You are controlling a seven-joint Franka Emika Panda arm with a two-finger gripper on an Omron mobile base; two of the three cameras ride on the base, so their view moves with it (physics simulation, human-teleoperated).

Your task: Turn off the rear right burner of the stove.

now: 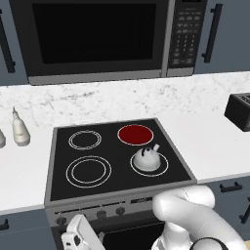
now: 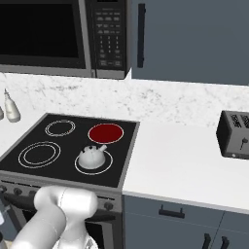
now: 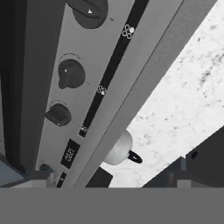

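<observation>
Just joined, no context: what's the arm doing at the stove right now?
The Franka arm is reaching low in front of the stove, its hand down by the row of knobs on the front panel. The rear right burner is a solid red disc, so it looks on. A white kettle sits on the front right zone. The hand view looks along the panel at three dark knobs, none gripped as far as it shows. Whether the gripper is open or shut can't be told.

Black glass stove [image 1: 114, 146], grey steel frame, dark knobs [image 3: 70, 73]. Solid red rear right burner [image 1: 135, 134]; other three zones drawn as white rings. White kettle [image 1: 146, 158]. White worktop [image 2: 185, 165]. Black toaster [image 2: 235, 134]. White bottle [image 1: 20, 128].
</observation>
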